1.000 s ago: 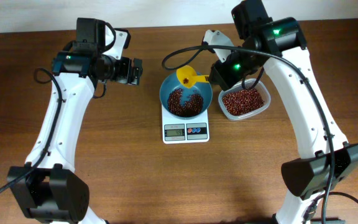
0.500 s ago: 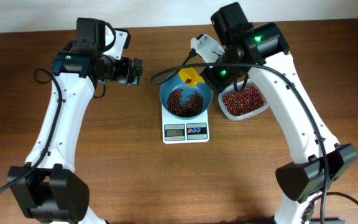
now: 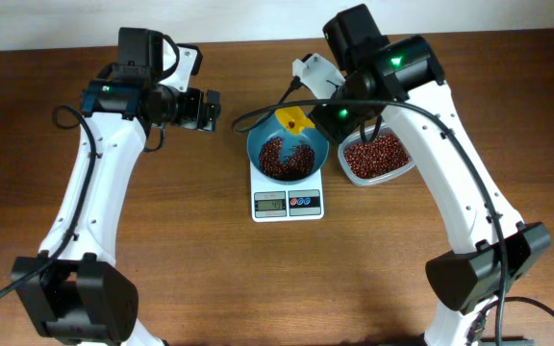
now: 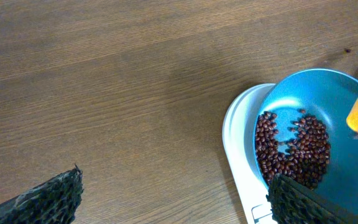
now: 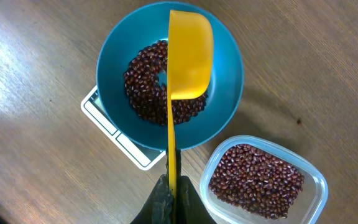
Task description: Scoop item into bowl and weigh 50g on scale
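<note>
Table (image 3: 162, 240) bears the scale (image 3: 288, 203), with the bowl (image 5: 107, 74) on it and a clear container (image 5: 312, 186) just beside. Left gripper (image 4: 173, 180) hangs wide over bare wood. Right gripper (image 5: 171, 186) pinches a yellow scoop (image 5: 190, 56) over the bowl. Beans (image 5: 145, 81) lie in bowl, container and scoop.

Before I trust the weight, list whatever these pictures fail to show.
- Reading on the scale: in the overhead view the digits are too small to read; in the right wrist view the bowl covers most of it.
- Contents of the scoop: the right wrist view shows only its yellow outer side; the left wrist view shows a few beans in it but cuts the rest off at the frame edge.
- The right gripper: in the overhead view it is partly hidden beneath its own arm.
</note>
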You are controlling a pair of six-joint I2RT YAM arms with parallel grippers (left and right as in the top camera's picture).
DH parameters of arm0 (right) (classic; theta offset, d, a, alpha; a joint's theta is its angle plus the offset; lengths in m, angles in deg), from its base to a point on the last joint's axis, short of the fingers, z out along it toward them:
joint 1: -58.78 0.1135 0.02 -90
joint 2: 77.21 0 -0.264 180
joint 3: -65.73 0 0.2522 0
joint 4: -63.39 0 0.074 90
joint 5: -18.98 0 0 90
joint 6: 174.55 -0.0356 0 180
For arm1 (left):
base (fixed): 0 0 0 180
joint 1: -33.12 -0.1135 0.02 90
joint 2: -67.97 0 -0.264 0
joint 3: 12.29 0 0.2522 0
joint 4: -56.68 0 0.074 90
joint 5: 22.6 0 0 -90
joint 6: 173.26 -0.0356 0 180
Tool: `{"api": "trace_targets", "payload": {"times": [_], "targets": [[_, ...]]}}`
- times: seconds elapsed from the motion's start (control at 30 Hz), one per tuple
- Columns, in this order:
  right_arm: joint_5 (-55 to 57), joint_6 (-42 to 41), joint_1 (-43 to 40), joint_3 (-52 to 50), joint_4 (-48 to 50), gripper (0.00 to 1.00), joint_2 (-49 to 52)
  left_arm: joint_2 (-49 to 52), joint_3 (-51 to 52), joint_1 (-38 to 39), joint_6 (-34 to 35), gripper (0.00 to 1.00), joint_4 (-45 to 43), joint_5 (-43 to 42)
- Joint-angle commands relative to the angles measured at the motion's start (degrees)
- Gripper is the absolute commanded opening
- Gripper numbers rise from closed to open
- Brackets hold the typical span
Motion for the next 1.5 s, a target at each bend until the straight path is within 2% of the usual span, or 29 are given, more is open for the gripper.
{"api": "trace_targets", "payload": {"times": [0.0, 0.17, 0.33, 0.53, 0.83, 1.0, 1.13, 1.47], "targets": [[-1.6, -0.3, 0.2, 0.3, 0.6, 0.04, -0.1, -1.0, -1.1, 0.0, -1.1, 0.99, 0.1, -0.6], [-11.5, -0.3, -2.0, 1.0, 0.2, 0.04, -0.1, -1.0, -1.1, 0.0, -1.1, 0.99, 0.1, -0.6], [-20.6, -0.3, -7.8, 0.9, -2.3, 0.04, -0.1, -1.0, -1.1, 0.0, -1.1, 0.99, 0.1, -0.6], [-22.5, -0.3, -11.6, 0.9, -3.2, 0.04, -0.1, -1.0, -1.1, 0.0, -1.1, 0.99, 0.1, -0.6], [-22.4, -0.3, -11.8, 0.9, -2.7, 0.04, -0.1, -1.0, -1.1, 0.0, -1.1, 0.99, 0.1, -0.6], [-18.3, -2.6, -12.4, 1.0, -3.7, 0.04, -1.1, -1.0, -1.1, 0.0, -1.1, 0.99, 0.1, -0.6], [-17.9, -2.7, -17.3, 1.0, -6.8, 0.04, -4.2, -1.0, -1.1, 0.0, -1.1, 0.99, 0.1, -0.6], [5.5, -8.1, -22.8, -0.9, -11.5, 0.04, -4.9, -1.0, -1.1, 0.0, -1.1, 0.99, 0.1, -0.6]]}}
